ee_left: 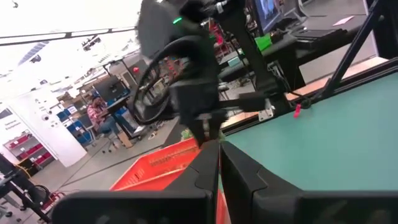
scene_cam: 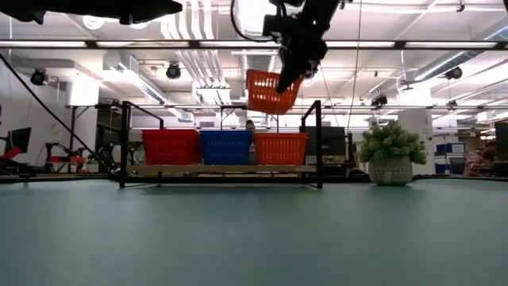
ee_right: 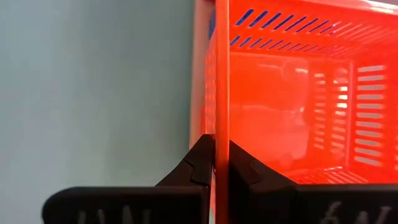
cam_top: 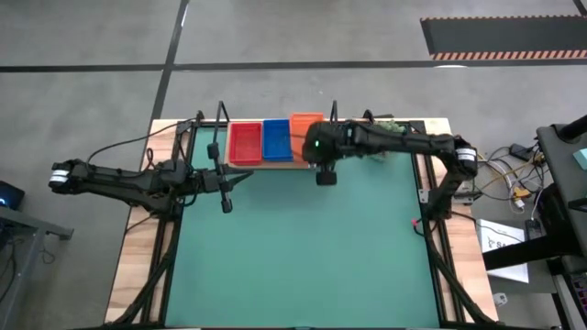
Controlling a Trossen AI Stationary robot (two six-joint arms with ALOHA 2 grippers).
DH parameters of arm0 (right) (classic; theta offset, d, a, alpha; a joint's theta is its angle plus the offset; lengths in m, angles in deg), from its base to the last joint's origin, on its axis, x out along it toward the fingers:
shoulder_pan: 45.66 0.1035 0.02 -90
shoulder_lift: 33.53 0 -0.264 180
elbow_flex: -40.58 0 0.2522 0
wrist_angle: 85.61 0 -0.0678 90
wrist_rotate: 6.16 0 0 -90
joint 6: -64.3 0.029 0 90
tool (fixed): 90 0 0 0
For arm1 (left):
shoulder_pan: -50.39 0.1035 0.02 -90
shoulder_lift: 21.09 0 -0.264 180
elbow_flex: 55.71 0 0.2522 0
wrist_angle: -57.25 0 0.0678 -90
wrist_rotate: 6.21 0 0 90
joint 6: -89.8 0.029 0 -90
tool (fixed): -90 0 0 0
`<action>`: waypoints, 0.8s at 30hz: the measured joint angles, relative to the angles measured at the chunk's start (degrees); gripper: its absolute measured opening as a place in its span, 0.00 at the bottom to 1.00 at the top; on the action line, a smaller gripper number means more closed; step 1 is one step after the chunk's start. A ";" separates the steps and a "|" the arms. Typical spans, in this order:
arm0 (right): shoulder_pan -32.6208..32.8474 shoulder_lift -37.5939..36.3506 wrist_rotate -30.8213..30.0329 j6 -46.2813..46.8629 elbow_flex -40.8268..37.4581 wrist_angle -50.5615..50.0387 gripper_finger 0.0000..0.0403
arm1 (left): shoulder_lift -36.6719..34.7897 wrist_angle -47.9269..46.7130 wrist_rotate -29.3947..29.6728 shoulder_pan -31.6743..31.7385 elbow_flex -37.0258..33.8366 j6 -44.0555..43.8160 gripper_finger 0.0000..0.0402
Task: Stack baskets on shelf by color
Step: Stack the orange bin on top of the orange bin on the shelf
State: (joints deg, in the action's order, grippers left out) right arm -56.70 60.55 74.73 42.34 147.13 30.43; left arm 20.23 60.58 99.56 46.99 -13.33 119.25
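Right gripper [ee_right: 216, 163] pinching orange basket [scene_cam: 267, 92] rim, airborne.

No legible text, labels or numbers — paper sheets and screens too small to read

shelf [scene_cam: 222, 170]: red [scene_cam: 170, 146] | blue [scene_cam: 225, 147] | orange stack [scene_cam: 280, 148]; orange basket [scene_cam: 266, 90] tilted above

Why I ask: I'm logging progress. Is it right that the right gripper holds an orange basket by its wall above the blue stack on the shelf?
Not quite. The right gripper does pinch the orange basket by its wall, but the low view shows it tilted above the orange stack, not the blue stack, on the shelf.
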 joint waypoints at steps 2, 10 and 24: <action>-3.06 0.03 3.04 -0.65 -0.16 0.03 0.02 | -0.04 -0.08 -0.02 0.00 0.00 0.00 0.00; -9.14 2.66 9.62 -3.02 -0.27 0.38 0.02 | 0.01 -0.02 -0.02 -0.04 0.00 -0.13 0.00; -9.48 9.15 4.65 -3.10 -0.30 -0.89 0.02 | 0.59 0.00 -0.02 -0.02 0.00 -0.24 0.00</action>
State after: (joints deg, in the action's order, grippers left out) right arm -66.17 69.70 79.38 39.24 146.83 29.54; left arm 20.82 60.58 99.54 46.97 -13.33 119.01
